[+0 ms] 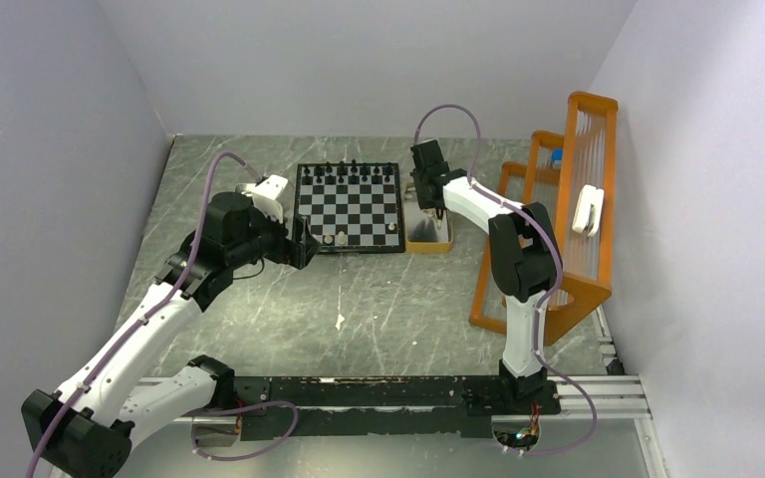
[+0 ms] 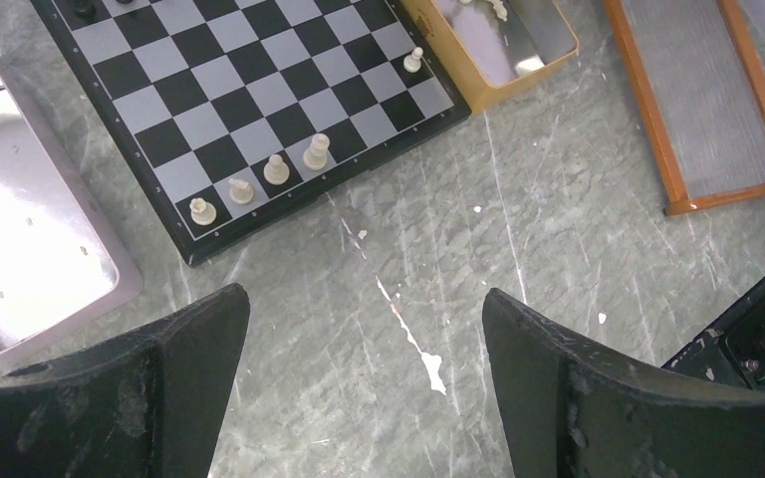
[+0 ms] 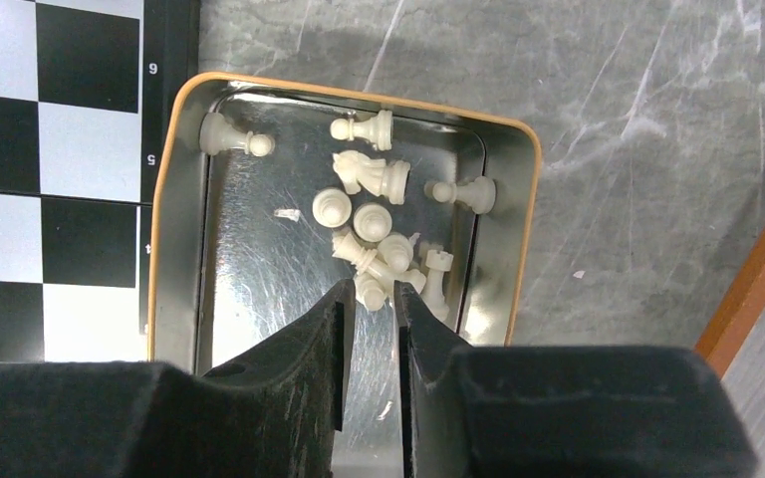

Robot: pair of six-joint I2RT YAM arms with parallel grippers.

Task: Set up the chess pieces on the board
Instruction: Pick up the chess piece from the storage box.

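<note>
Where the board (image 1: 349, 207) lies at upper centre of the overhead view, it is hemmed in on both sides. A silvery tray (image 2: 20, 229) sits near its left edge, a tan-rimmed tin (image 3: 174, 199) just beside its right edge, and an orange rack (image 1: 558, 229) stands along the right wall. The left gripper (image 2: 364, 388) hovers over bare table near the board's near-left corner, jaws spread wide with nothing between them. The right gripper (image 3: 371, 299) is down in the tin, jaws at a narrow slot with a cream piece (image 3: 371, 287) at the tips. Whether that piece is clamped cannot be told, and the fingers (image 3: 289, 388) hide the tin's lower part. A heap of cream pieces (image 3: 369, 179) covers part of the tin's floor, most on their sides at mixed headings. One pawn (image 3: 231, 137) at upper left lies with its long axis left-right, head to the right. On the board, black pieces (image 1: 349, 169) line the far edge. A cream row (image 2: 276, 169) of four stands upright along the near edge, with a single cream man (image 2: 413, 60) apart at the right end. The table (image 1: 379, 309) is grey-green, marbled, scratched and white-flecked. Plain pale walls (image 1: 359, 60) close three sides.
</note>
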